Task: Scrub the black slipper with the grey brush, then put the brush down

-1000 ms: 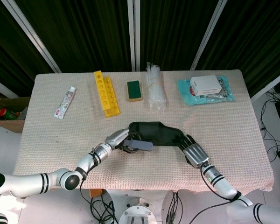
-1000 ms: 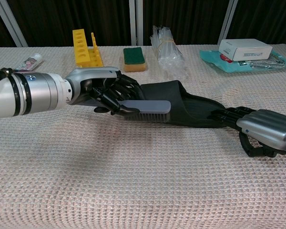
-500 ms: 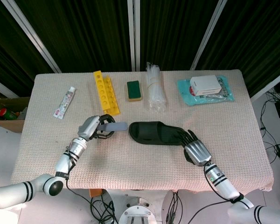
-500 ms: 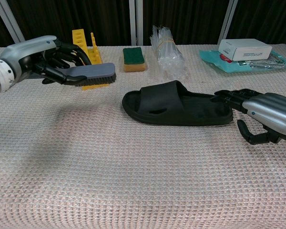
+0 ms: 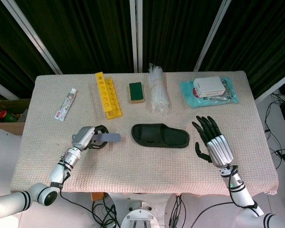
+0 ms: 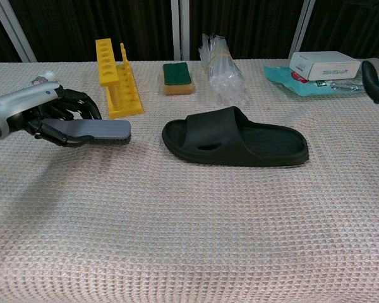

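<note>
The black slipper (image 5: 160, 136) (image 6: 235, 137) lies flat at the middle of the table, with neither hand touching it. My left hand (image 5: 86, 138) (image 6: 41, 116) grips the grey brush (image 5: 106, 137) (image 6: 92, 131) by its handle, left of the slipper and low over the cloth. The brush head points toward the slipper, bristles down. My right hand (image 5: 213, 142) is lifted to the right of the slipper, its fingers spread and empty. Only a fingertip of the right hand (image 6: 372, 77) shows at the right edge of the chest view.
Along the far side stand a yellow rack (image 5: 108, 95) (image 6: 115, 77), a green-and-yellow sponge (image 5: 137, 91), a clear plastic bundle (image 5: 158, 89) and a white box on a teal pack (image 5: 209, 89). A toothpaste tube (image 5: 66, 104) lies far left.
My left hand has drawn the brush off the slipper, away to the left and lower. My right hand has let go of the slipper's heel end and lifted clear, fingers spread.
</note>
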### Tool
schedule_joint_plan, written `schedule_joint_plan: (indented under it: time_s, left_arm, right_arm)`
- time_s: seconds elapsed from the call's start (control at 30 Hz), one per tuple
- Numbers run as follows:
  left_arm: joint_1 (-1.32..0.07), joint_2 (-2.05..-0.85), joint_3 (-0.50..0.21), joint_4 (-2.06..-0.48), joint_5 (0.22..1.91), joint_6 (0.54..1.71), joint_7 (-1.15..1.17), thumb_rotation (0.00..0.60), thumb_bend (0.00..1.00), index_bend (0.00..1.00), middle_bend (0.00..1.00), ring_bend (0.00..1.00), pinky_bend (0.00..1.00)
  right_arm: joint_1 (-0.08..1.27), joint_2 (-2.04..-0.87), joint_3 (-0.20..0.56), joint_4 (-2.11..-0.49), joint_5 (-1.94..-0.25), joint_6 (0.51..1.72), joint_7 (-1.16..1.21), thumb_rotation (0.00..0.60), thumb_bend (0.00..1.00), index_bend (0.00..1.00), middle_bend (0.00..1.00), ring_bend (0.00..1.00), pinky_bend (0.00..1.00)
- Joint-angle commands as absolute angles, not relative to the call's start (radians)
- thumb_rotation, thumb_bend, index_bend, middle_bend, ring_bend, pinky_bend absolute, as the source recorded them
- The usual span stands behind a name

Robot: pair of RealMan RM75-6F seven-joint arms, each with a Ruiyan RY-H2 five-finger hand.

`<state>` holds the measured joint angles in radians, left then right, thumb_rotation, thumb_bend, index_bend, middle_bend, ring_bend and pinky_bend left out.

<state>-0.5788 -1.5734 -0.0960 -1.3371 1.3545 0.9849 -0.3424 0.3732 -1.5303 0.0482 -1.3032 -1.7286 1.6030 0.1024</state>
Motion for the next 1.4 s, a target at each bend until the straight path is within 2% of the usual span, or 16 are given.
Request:
schedule_joint_plan:
  time_s: [0.03,0.13,0.27,0.3,0.4,0.43,0.5,1.07,1.2,1.3,1.4]
  left_arm:
    - [-0.579,-1.578,-0.085,-1.318,1.358,0.967,-0.349,0.600,0.53,0.90,0.91,0.86,0.94]
    - [-0.576,-1.588,-0.084,-1.297,1.355,0.964,-0.351,0.596,0.50,0.84,0.87,0.81,0.89]
    - [-0.569,-1.598,-0.082,-1.278,1.370,0.984,-0.355,0.487,0.44,0.67,0.79,0.71,0.80]
    - [-0.569,-1.598,-0.079,-1.275,1.375,0.985,-0.354,0.475,0.44,0.65,0.78,0.70,0.78]
    - [-0.569,-1.592,-0.064,-1.267,1.387,0.975,-0.342,0.443,0.39,0.49,0.66,0.60,0.70]
    - [-0.573,-1.585,-0.055,-1.267,1.389,0.959,-0.329,0.433,0.35,0.41,0.58,0.55,0.66]
    - [-0.576,-1.577,-0.047,-1.271,1.387,0.941,-0.314,0.424,0.30,0.35,0.51,0.49,0.62]
    - [-0.559,-1.582,-0.031,-1.273,1.417,0.975,-0.272,0.421,0.29,0.33,0.43,0.41,0.53]
    - [-0.554,-1.577,-0.036,-1.279,1.427,0.999,-0.269,0.413,0.28,0.26,0.35,0.31,0.43]
    - [-0.544,-1.569,-0.045,-1.288,1.444,1.047,-0.254,0.383,0.26,0.17,0.27,0.23,0.35]
    - [-0.531,-1.551,-0.055,-1.307,1.452,1.095,-0.224,0.336,0.24,0.12,0.23,0.20,0.32]
  right_arm:
    - [0.360,-1.516,0.057,-1.313,-1.716,1.615,0.115,0.473,0.62,0.00,0.00,0.00,0.00]
    - [0.352,-1.511,0.061,-1.311,-1.710,1.620,0.121,0.474,0.62,0.00,0.00,0.00,0.00]
    - [0.348,-1.510,0.064,-1.304,-1.706,1.619,0.129,0.474,0.62,0.00,0.00,0.00,0.00]
    - [0.347,-1.510,0.064,-1.302,-1.706,1.619,0.130,0.474,0.62,0.00,0.00,0.00,0.00]
    - [0.346,-1.512,0.067,-1.297,-1.706,1.622,0.132,0.474,0.62,0.00,0.00,0.00,0.00]
    - [0.345,-1.512,0.069,-1.297,-1.705,1.622,0.133,0.474,0.62,0.00,0.00,0.00,0.00]
    - [0.345,-1.511,0.070,-1.298,-1.705,1.620,0.134,0.475,0.62,0.00,0.00,0.00,0.00]
    - [0.338,-1.504,0.080,-1.304,-1.703,1.618,0.126,0.474,0.62,0.00,0.00,0.00,0.00]
    - [0.336,-1.503,0.084,-1.302,-1.702,1.623,0.129,0.475,0.62,0.00,0.00,0.00,0.00]
    - [0.332,-1.500,0.087,-1.302,-1.702,1.631,0.134,0.474,0.62,0.00,0.00,0.00,0.00]
    - [0.325,-1.495,0.090,-1.303,-1.700,1.641,0.136,0.474,0.62,0.00,0.00,0.00,0.00]
